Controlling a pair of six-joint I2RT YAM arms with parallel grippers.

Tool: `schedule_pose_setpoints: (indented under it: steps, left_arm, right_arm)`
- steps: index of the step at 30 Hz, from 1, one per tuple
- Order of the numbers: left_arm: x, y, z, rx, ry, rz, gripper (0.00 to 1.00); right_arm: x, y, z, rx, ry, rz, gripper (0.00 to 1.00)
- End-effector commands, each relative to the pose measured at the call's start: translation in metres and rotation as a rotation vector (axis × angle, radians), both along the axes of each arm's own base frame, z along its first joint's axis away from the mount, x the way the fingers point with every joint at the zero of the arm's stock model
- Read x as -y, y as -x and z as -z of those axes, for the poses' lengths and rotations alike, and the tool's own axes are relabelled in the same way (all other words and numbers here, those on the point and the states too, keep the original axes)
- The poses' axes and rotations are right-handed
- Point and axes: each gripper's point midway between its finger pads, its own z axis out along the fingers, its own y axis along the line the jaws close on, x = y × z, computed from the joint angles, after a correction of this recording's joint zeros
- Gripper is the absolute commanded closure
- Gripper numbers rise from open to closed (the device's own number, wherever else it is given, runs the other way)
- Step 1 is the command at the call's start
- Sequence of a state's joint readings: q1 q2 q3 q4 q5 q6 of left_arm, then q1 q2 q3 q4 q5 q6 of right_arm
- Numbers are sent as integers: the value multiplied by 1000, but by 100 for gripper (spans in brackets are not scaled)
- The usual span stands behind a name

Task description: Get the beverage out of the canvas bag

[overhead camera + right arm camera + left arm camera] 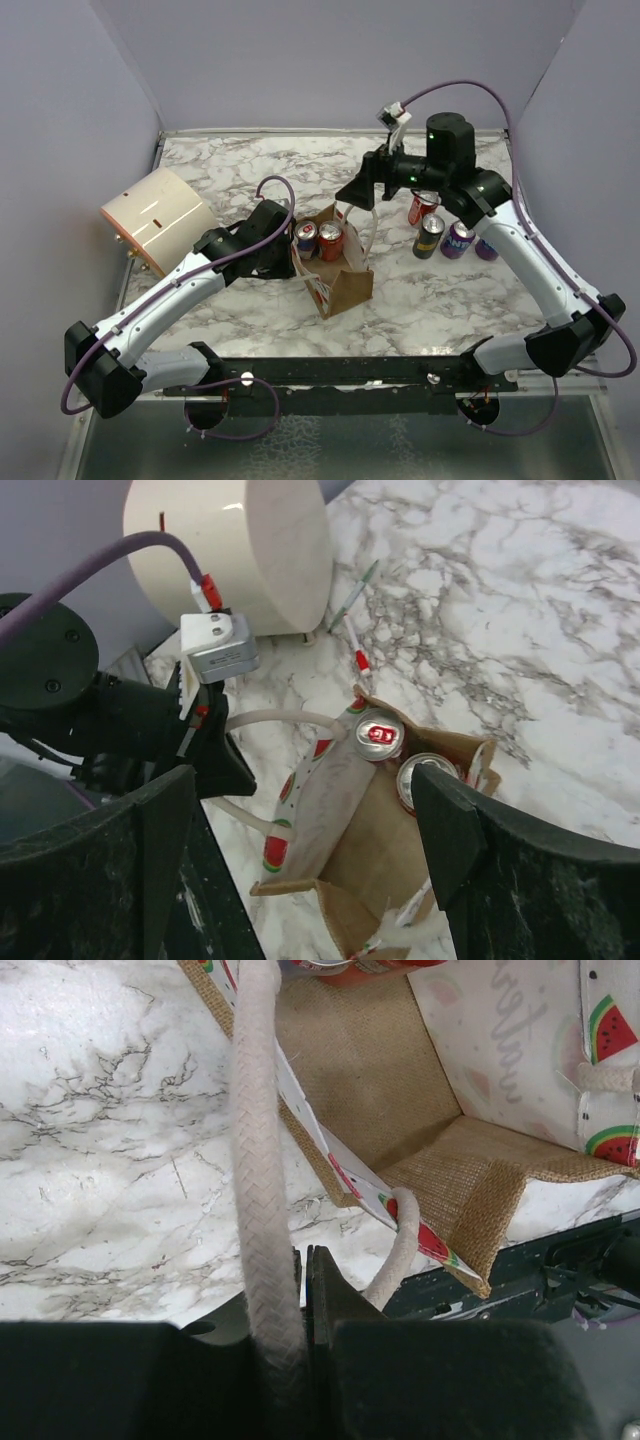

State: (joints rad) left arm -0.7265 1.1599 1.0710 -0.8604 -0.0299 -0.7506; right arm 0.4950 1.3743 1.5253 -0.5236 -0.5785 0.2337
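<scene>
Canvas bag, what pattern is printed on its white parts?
The canvas bag has red-and-green watermelon slices on white, clearest in the left wrist view.

The canvas bag (350,1070) is coarse, open-woven brown cloth, rough and matt, with a smooth white printed lining. Its rope handle (258,1160) is thick braided white cord, soft and matt. The worktop (100,1160) looks like smooth marbled stone with a slight sheen. The cans (378,735) have shiny metal tops. The cylinder (240,550) at upper left looks like smooth cream plastic.
</scene>
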Motion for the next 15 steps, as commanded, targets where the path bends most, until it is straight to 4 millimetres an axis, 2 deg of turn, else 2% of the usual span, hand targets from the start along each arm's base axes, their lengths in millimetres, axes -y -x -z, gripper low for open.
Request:
schedule_pose_setpoints:
  steps: [1,6,8,10,13,15]
  left_arm:
    - [2,-3,-5,15,28,-9,90]
    - [0,-3,-6,19,21,-17,90]
    - [-1,-2,-6,20,23,-22,90]
    - [-2,-2,-7,22,25,-26,90]
    - [-3,-1,-6,21,22,-30,90]
    - [-4,-1,-6,21,20,-34,90]
  right_arm:
    - [-37,18,24,25,97,-109,13]
    - [-49,20,68,61,291,-101,14]
    - [-50,16,93,34,392,-73,14]
    - [-47,11,115,3,478,-46,18]
    - [-44,8,142,-37,577,-34,29]
    - [-41,6,156,-46,628,-18,30]
